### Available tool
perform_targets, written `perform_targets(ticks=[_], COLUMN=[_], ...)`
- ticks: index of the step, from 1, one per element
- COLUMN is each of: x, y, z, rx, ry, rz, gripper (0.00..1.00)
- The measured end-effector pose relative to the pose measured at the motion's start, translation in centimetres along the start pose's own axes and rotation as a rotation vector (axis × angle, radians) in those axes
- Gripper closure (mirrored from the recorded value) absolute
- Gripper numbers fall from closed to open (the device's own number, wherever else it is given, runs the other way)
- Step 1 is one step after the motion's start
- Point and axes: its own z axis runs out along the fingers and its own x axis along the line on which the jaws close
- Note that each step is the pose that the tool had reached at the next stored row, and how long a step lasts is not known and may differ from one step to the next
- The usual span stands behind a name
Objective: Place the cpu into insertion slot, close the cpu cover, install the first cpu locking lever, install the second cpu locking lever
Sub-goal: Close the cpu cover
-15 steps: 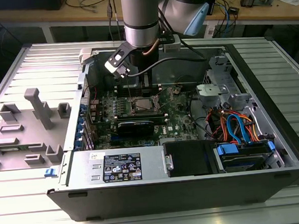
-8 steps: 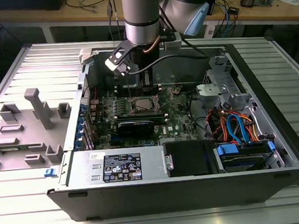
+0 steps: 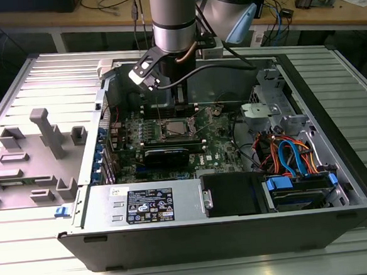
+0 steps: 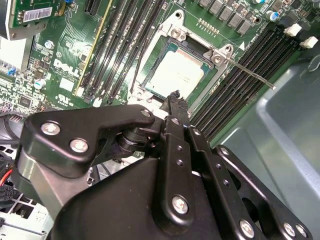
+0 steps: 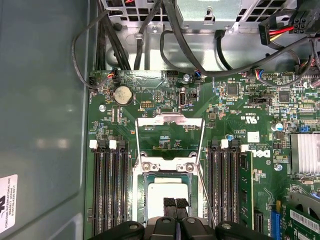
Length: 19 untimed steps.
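1. Computer case (image 3: 241, 237), lying open on the tabletop (image 3: 54, 272), with the green circuit board (image 3: 222, 150) exposed.
2. Claw (image 5: 175, 202): fingertips pressed together, pinching nothing, poised just above the near edge of the chip.
3. Cpu cover (image 5: 170, 121): swung open, standing up at a slant on the far side of the socket.
4. Insertion slot (image 5: 148, 195), between the memory slots.
5. Cpu (image 5: 167, 192), seated in the slot.
6. Locking lever (image 4: 250, 75), raised and unlatched.
7. Judged step: closing the cover. This calls for catching its far edge and folding it over the chip.
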Motion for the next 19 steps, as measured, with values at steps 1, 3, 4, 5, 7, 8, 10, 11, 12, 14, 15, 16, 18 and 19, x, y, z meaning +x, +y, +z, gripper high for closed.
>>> perform_targets(ticks=[1, 3, 4, 5, 7, 8, 10, 11, 12, 14, 15, 16, 18, 19], x=[0.0, 0.0, -0.01, 0.0, 0.0, -0.01, 0.0, 0.0, 0.0, 0.0, 0.0, -0.01, -0.01, -0.01], y=[0.0, 0.04, 0.1, 0.14, 0.26, 0.28, 0.29, 0.3, 0.3, 0.31, 0.31, 0.31, 0.33, 0.34], z=[-0.01, -0.01, -0.01, 0.0, 0.01, 0.01, 0.01, 0.01, 0.01, -0.05, -0.13, -0.28, -0.54, -0.58], rx=[0.0001, 0.0001, 0.0001, 0.0001, 0.0001, 0.0001, 0.0001, 0.0001, 0.0001, 0.0, 0.0, 0.0, 0.0, 0.0], ry=[-0.0001, -0.0001, -0.0002, -0.0001, -0.0001, -0.0001, -0.0001, -0.0001, -0.0001, 0.0001, 0.0006, 0.0009, 0.001, 0.001], rz=[0.0, 0.0, 0.0, 0.0, 0.0, 0.0, 0.0, 0.0, 0.0, 0.0, 0.0, 0.0, 0.0, 0.0], gripper=[0.89, 0.89, 0.89, 0.89, 0.89, 0.89, 0.89, 0.89, 0.89, 0.89, 0.89, 0.89, 0.89, 0.89])
